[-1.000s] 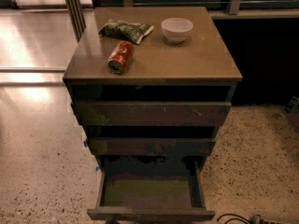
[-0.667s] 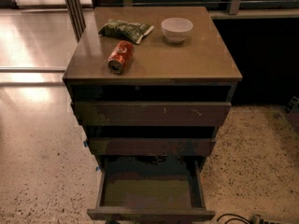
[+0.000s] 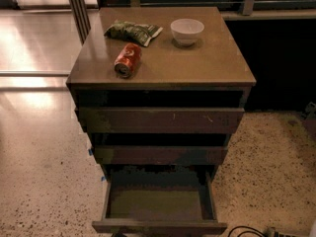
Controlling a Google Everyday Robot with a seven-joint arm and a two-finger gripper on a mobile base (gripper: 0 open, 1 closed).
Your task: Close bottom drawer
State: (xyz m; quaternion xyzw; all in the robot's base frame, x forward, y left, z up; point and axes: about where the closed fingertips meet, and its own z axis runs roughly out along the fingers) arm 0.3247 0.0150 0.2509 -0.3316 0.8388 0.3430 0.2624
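Note:
The bottom drawer of the brown cabinet is pulled far out toward me. Its olive-brown inner floor shows and holds nothing. Its dark front edge lies near the bottom of the camera view. The middle drawer and the top drawer above it stick out only a little. My gripper is not in view.
On the cabinet top lie a red can on its side, a green snack bag and a white bowl. Speckled floor spreads left and right of the cabinet. A black cable lies at the bottom right.

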